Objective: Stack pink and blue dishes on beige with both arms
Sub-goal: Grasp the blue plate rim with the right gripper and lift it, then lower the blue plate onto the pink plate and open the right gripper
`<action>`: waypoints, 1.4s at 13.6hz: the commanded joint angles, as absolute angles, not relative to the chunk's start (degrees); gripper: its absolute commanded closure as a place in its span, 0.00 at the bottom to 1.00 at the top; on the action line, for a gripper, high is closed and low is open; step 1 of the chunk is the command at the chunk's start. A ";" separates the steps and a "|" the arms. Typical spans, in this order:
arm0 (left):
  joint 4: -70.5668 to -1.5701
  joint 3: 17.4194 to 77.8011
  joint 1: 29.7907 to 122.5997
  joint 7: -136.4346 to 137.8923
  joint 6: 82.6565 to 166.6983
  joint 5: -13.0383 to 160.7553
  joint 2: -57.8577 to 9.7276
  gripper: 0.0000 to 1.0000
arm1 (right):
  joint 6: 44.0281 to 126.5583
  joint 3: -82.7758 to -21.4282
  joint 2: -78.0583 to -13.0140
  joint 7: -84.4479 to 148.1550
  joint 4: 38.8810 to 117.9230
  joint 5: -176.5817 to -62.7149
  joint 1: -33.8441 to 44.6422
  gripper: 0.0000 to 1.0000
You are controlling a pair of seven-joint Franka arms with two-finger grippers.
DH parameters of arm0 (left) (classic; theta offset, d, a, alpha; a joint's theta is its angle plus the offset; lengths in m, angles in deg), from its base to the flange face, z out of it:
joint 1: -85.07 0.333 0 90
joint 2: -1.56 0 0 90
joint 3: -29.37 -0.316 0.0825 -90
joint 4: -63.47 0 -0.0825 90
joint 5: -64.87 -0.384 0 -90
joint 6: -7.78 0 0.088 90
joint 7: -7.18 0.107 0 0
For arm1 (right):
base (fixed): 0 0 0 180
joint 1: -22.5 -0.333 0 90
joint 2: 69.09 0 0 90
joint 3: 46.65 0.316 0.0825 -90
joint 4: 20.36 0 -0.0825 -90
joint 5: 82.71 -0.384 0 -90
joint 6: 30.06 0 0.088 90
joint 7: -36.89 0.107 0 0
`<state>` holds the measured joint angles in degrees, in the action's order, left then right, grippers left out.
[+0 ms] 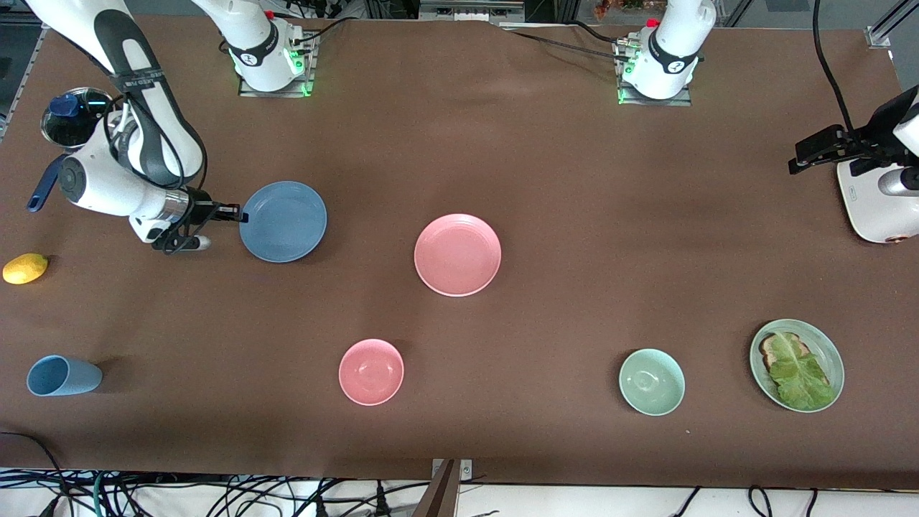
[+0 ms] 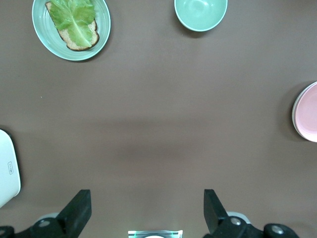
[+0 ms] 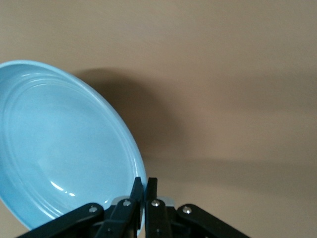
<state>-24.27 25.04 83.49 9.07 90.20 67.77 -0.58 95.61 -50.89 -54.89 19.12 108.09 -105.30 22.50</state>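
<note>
Even, bright overhead light covers the bench point(image 1: 546, 179), with only short soft shadows under the dishes. In the right wrist view the blue plate point(image 3: 59, 148) carries small glints and throws a broad dim shadow toward 2 o'clock; focus is slightly soft there.

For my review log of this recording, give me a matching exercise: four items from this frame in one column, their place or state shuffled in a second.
Items:
1. blue plate
2. pink plate
3. left claw
4. pale green bowl

Places or states:
A. lying flat mid-table, nothing gripping it
B. rim pinched by the right claw
C. near the front camera, beside the plate with bread and lettuce
D. open, holding nothing, over bare table

Pairs: 1-B, 2-A, 3-D, 4-C
</note>
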 commanded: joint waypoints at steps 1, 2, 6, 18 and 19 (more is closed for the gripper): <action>-23.37 25.33 84.10 11.22 89.87 67.33 -0.64 0.00 | 83.79 -50.35 -55.64 25.86 98.86 -106.45 22.41 1.00; -23.37 25.33 84.10 11.31 89.78 67.33 -0.90 0.00 | 80.71 -50.17 -55.55 29.47 96.04 -106.36 21.45 1.00; -23.02 25.24 83.84 11.31 89.78 67.33 -1.69 0.00 | 80.15 -49.03 -55.38 45.96 91.11 -106.53 11.19 1.00; -21.26 25.33 83.14 11.22 89.87 67.50 -4.95 0.00 | 108.62 -48.94 -42.29 70.28 89.07 -106.71 -15.11 1.00; -21.26 25.33 83.14 11.31 89.87 67.59 -4.95 0.00 | 109.41 -48.94 -41.50 70.20 89.07 -106.71 -15.55 1.00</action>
